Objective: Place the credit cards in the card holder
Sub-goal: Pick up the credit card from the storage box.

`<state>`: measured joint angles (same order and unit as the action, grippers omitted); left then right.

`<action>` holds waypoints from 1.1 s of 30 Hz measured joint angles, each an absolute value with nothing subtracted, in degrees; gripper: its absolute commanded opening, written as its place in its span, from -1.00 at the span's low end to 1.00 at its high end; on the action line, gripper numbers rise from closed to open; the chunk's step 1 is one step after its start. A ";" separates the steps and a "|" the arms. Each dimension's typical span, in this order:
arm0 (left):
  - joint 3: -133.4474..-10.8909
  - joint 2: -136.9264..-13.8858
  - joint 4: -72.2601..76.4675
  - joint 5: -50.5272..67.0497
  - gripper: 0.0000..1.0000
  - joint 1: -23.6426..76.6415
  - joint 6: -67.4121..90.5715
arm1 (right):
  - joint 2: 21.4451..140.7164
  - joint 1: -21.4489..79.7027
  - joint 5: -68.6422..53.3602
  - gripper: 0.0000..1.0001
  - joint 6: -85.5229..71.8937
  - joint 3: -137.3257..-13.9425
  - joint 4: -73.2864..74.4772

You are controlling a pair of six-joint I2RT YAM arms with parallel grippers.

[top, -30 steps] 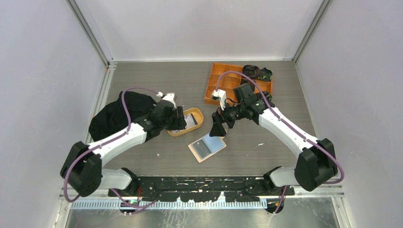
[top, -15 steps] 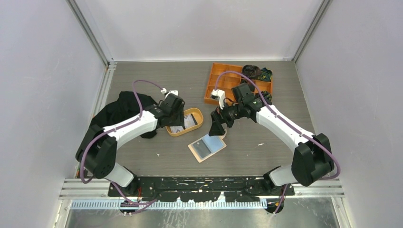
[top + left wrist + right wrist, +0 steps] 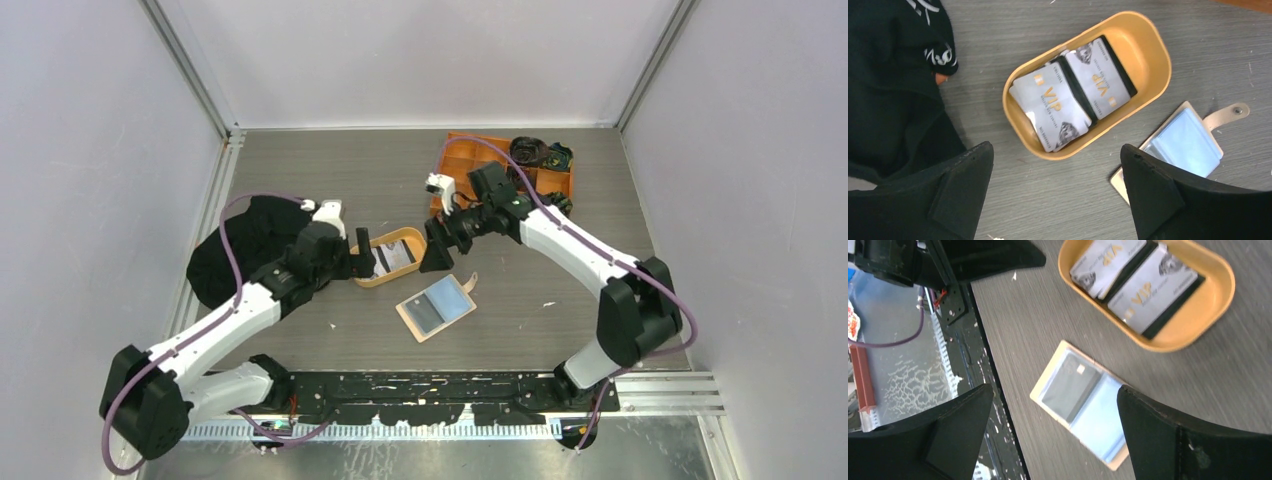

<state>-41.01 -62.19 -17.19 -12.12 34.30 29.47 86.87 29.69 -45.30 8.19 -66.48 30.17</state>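
Two grey-white credit cards (image 3: 1053, 102) with gold lettering lie side by side on dark cards in an oval tan tray (image 3: 1155, 60). The card holder (image 3: 436, 307) lies open on the table just near-right of the tray (image 3: 418, 245). One clear sleeve shows a dark card (image 3: 1070, 385), the other a blue panel (image 3: 1103, 417). My left gripper (image 3: 360, 255) is open at the tray's left end, empty. My right gripper (image 3: 437, 250) is open, hovering between tray and card holder (image 3: 1083, 392), holding nothing.
A black cloth (image 3: 240, 245) lies bunched left of the tray. An orange compartment box (image 3: 480, 170) with dark items stands at the back right. The table's near edge and the black mounting rail (image 3: 955, 310) run close beside the card holder.
The left gripper has opened wide and drawn back a little from over the tray. The right gripper has shifted left and farther back, toward the tray.
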 measured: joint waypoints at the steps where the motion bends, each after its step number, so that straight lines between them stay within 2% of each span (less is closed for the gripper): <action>1: -39.13 -60.69 -16.14 -11.57 0.93 33.67 29.61 | 88.31 30.52 -45.06 0.99 7.75 -68.10 29.74; 8: -30.22 -54.83 -12.38 -7.73 0.81 31.33 32.58 | 98.65 34.79 -42.22 0.99 4.21 -80.62 28.58; 17: -21.82 -49.36 -1.83 -1.26 0.76 31.31 38.89 | 102.76 34.74 -38.59 0.99 2.57 -83.00 29.17; 33: -20.29 -53.15 7.62 4.36 0.75 31.31 44.66 | 102.80 36.27 -34.09 0.99 0.12 -81.65 24.91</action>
